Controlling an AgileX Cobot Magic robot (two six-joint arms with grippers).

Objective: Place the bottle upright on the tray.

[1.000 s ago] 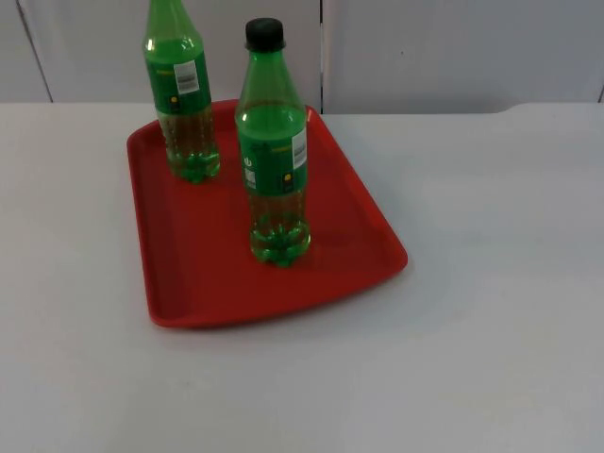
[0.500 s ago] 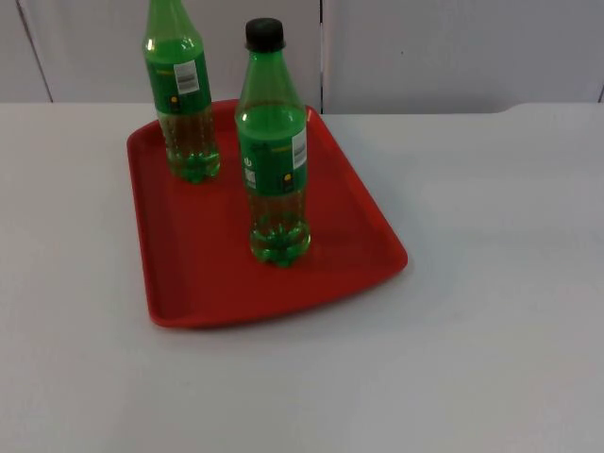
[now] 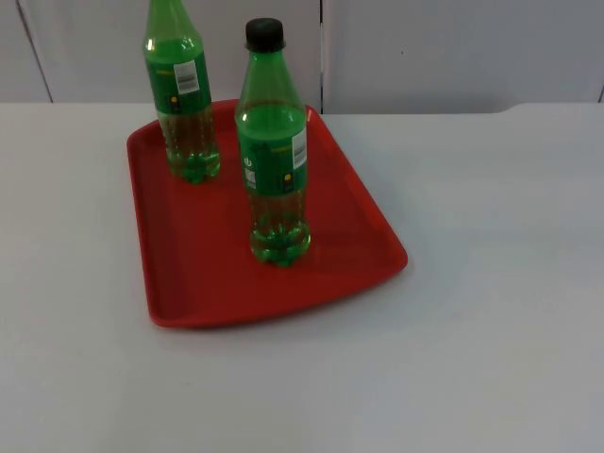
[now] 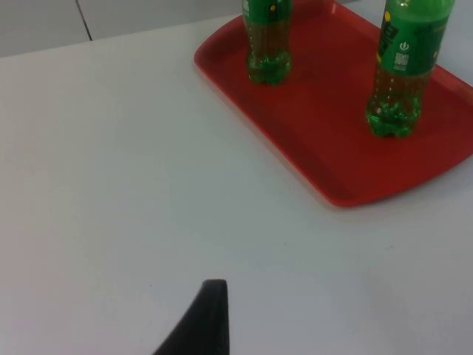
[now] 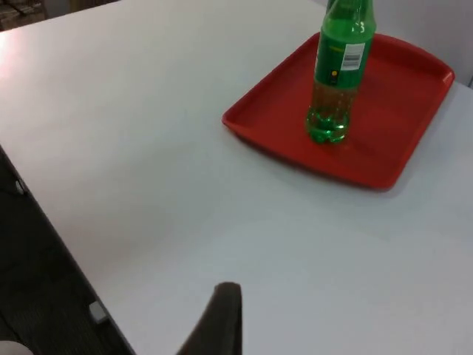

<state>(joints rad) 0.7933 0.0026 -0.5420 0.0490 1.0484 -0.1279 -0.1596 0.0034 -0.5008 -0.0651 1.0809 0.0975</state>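
Top view: two bottles [image 3: 274,151] upright on tray [image 3: 189,274].

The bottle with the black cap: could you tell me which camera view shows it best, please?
The top view: the capped bottle shows whole, cap to base, upright on the red tray. In both wrist views its cap is cut off, leaving only label and base.

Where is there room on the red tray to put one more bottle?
The red tray has two green bottles standing on it: the far bottle near the back left corner, and the capped bottle near the middle. The bare front strip and the stretch along the left rim are free. The gap between the bottles is tighter. The white table beside the tray is bare too.
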